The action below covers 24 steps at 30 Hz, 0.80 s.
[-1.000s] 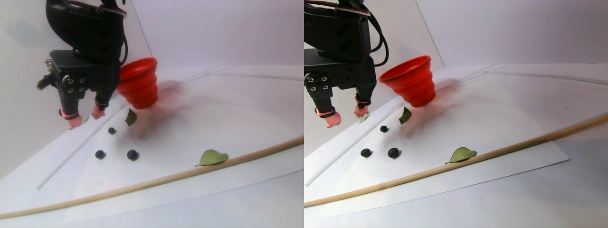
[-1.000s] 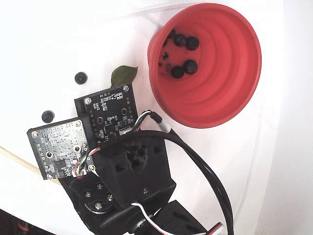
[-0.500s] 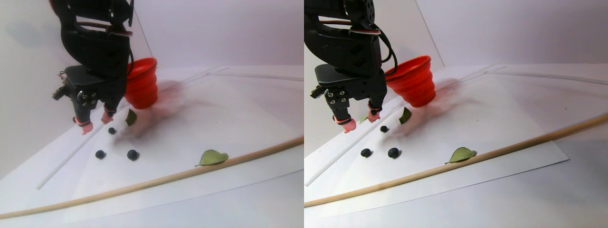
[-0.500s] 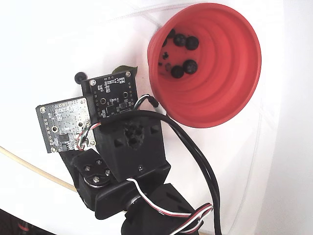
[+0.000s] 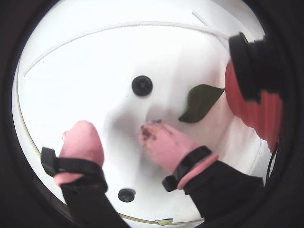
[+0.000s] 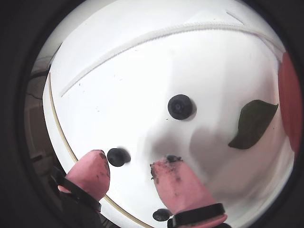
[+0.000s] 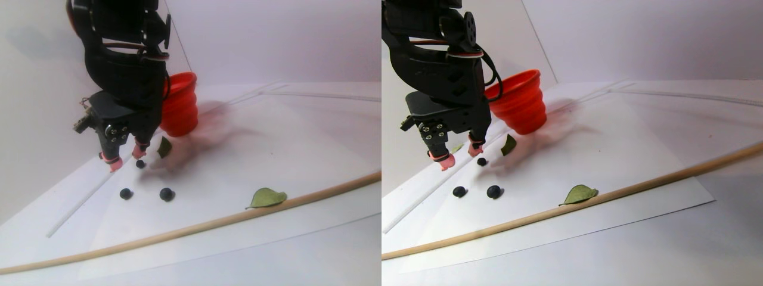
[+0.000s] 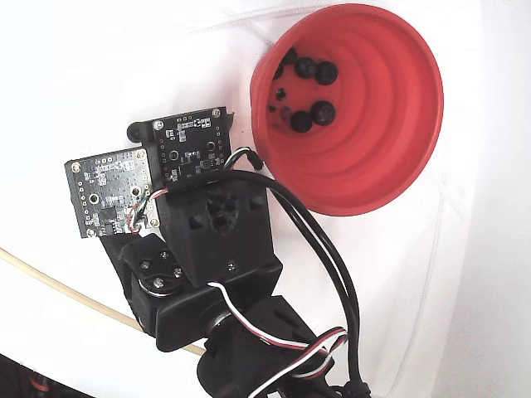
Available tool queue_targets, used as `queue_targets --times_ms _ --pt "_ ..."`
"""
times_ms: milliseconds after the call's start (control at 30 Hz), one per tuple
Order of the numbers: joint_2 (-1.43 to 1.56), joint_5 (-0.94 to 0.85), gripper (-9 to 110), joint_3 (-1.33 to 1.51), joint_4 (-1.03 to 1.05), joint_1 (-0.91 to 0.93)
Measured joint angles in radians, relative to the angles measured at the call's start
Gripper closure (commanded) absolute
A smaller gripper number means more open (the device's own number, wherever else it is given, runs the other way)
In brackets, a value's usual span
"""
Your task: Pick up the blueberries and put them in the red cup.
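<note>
Three blueberries lie loose on the white sheet: one [image 7: 140, 164] close to the cup and two [image 7: 126, 193] [image 7: 167, 193] nearer the front. My gripper [image 7: 126, 158] hangs open just above the sheet, its pink fingertips beside the nearest blueberry [image 6: 180, 106], which lies beyond the tips. Nothing is between the stained pads [image 6: 173, 183]. In the wrist views a second berry [image 6: 116, 156] shows by the left fingertip. The red cup [image 8: 398, 182] stands behind the arm and holds several blueberries [image 8: 323, 109]. From above, the arm hides the gripper.
A dark green leaf [image 7: 164, 146] lies between the nearest berry and the cup. A second leaf [image 7: 267, 198] rests against a long wooden stick [image 7: 179, 229] that crosses the front of the sheet. A white cord [image 6: 156, 37] runs across the sheet's far side.
The arm has come down and forward from beside the cup. The open fingertips are now low next to the nearest loose berry. From above, the arm now covers the leaf.
</note>
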Motion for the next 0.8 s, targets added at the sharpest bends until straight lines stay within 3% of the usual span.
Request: queue_targets --times_ms 800 --pt "-0.124 0.028 84 -0.146 -0.034 0.031"
